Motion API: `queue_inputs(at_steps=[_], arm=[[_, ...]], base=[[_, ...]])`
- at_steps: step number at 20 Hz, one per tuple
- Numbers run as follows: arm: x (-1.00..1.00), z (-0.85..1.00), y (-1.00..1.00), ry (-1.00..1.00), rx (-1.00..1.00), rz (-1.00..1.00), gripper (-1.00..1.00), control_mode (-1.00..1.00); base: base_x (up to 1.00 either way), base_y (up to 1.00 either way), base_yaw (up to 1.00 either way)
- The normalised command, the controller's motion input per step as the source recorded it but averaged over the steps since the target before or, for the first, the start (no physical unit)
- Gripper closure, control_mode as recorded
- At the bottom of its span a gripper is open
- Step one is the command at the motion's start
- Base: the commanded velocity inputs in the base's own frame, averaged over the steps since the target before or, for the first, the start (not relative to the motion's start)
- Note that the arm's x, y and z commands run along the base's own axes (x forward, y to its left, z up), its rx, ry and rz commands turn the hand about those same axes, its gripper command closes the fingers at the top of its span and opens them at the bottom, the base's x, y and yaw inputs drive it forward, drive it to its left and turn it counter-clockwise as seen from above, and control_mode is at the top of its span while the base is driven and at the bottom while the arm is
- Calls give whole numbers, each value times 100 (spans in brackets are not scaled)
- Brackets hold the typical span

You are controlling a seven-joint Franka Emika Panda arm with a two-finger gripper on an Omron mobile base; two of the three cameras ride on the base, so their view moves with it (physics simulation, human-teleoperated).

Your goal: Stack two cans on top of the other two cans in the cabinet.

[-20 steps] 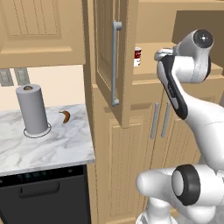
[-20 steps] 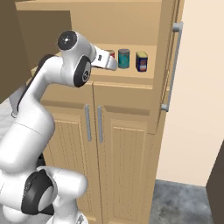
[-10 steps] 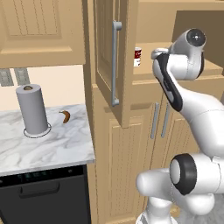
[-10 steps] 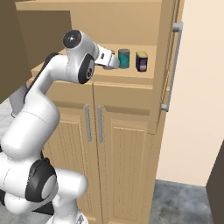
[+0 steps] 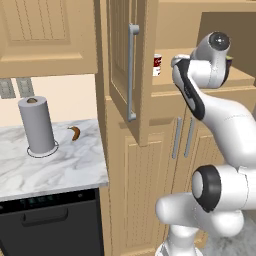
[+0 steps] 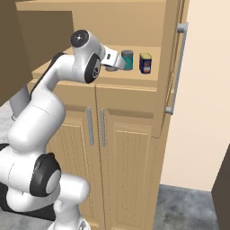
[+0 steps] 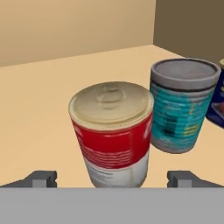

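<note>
Since a second ago, the arm has pushed deeper into the cabinet [image 6: 173,67]. Its claw [image 7: 111,178] is wide open around the red-and-white can [image 7: 113,133], not squeezing yet. Beside it stands the teal can [image 7: 183,105]. Nothing is stacked yet.

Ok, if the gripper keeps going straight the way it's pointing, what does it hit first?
Most likely the red-and-white can: in the hand view it stands dead ahead, centred between the open gripper's fingertips. The teal can stands beside it, to the right in that view and seemingly a little farther back, though depth is hard to judge.
</note>
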Motion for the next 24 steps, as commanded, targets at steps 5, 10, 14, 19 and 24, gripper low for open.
queue_inputs(at_steps=[5, 10, 14, 19, 24], arm=[[15, -5, -7, 0, 0, 0, -100, -100], [9, -7, -8, 0, 0, 0, -100, -100], [10, -6, -6, 0, 0, 0, -100, -100], [10, 0, -1, 0, 0, 0, -100, -100], [3, 0, 0, 0, 0, 0, -100, -100]], base=[[0, 0, 0], [0, 0, 0], [0, 0, 0], [0, 0, 0], [0, 0, 0]])
